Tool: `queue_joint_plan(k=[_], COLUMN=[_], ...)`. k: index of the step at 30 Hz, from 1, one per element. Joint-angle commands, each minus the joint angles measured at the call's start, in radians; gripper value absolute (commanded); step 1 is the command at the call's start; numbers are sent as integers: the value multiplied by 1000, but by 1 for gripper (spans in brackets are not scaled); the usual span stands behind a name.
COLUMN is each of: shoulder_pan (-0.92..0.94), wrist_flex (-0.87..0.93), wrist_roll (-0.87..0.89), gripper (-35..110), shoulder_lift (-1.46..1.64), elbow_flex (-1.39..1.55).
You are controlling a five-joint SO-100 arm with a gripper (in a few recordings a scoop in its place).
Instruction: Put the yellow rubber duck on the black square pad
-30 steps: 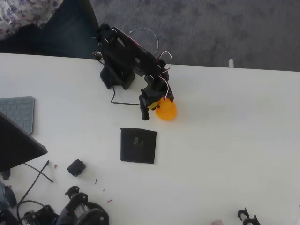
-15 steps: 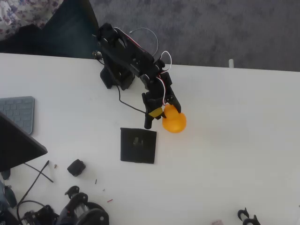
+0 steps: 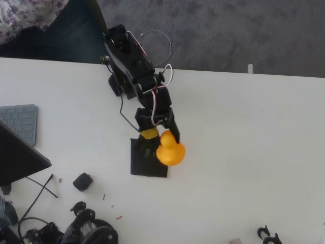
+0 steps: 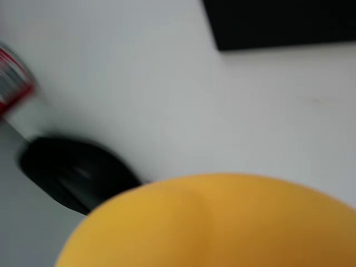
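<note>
white table [image 3: 254, 152] in even daylight, grey carpet [image 3: 228, 30] beyond its far edge

On the white table [image 3: 244, 152], the black arm's gripper [image 3: 161, 138] clasps the yellow rubber duck [image 3: 170, 151] over the right edge of the black square pad [image 3: 142, 165]. A small black block [image 3: 82, 181] lies well apart to the left.

Black square pad [image 3: 147, 165] partly under duck [image 3: 170, 151]

can't make out any text, logos or numbers anywhere. the keyboard [image 3: 19, 122] keys probably have legends, but it's too small and blurry to read.
</note>
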Motion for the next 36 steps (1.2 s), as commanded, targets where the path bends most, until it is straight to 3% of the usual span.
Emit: queue_joint_plan(k=[1,11,24,36], shoulder_pan=[147,276,282,265], wrist_flex=[14,23,238,212], wrist_roll=[-8,21,58,58], gripper=[5,5,5,5], shoulder_lift=[32,32,21,18], elbow_flex=[-133,-115,-87,103])
